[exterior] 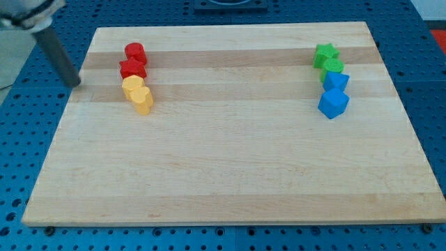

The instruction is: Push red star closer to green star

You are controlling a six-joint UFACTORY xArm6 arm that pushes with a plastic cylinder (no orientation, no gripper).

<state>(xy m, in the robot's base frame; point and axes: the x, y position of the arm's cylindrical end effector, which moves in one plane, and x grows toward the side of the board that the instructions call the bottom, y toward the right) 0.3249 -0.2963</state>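
The red star (132, 68) lies at the upper left of the wooden board (230, 174), just below a red cylinder (134, 51). The green star (325, 54) lies at the upper right, far across the board. My tip (75, 84) is at the board's left edge, to the left of the red star and apart from it. The rod slants up to the view's top left.
A yellow block (132, 86) and a yellow heart (142, 100) touch below the red star. A green block (332, 67), a blue block (336, 82) and a blue block (333, 104) run down below the green star. Blue pegboard surrounds the board.
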